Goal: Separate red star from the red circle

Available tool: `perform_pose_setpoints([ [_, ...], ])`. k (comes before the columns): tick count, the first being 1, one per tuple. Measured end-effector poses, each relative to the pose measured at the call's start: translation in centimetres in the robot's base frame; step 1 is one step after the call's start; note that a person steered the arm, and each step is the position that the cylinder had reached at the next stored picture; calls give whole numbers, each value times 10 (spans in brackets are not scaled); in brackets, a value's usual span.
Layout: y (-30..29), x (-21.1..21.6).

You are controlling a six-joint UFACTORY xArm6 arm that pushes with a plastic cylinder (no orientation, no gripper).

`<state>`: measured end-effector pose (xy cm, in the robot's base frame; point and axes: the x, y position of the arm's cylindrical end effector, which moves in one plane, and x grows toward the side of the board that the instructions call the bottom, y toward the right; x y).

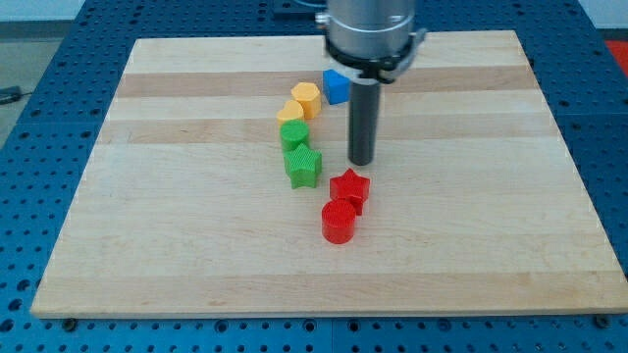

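Observation:
The red star [349,187] lies near the board's middle. The red circle [339,221] touches it just below and slightly to the view's left. My tip [361,162] is just above the red star, a little to the view's right of its top, with a small gap between them. The rod rises straight up to the arm's silver body at the view's top.
A green star [303,166] lies left of my tip, with a green block [294,135] above it. Two yellow blocks [291,112] [306,97] and a blue block [337,86] curve up toward the arm. The wooden board [147,216] rests on a blue perforated table.

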<state>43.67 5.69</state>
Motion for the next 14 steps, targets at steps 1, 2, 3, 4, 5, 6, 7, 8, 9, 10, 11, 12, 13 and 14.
perform_pose_setpoints([
  [1,44,10],
  [2,46,67],
  [3,39,75],
  [4,20,75],
  [5,12,75],
  [6,-1,75],
  [7,-14,72],
  [8,-24,68],
  [9,-34,65],
  [10,-46,65],
  [11,-53,65],
  [12,-58,64],
  [13,-64,63],
  [14,-63,63],
])
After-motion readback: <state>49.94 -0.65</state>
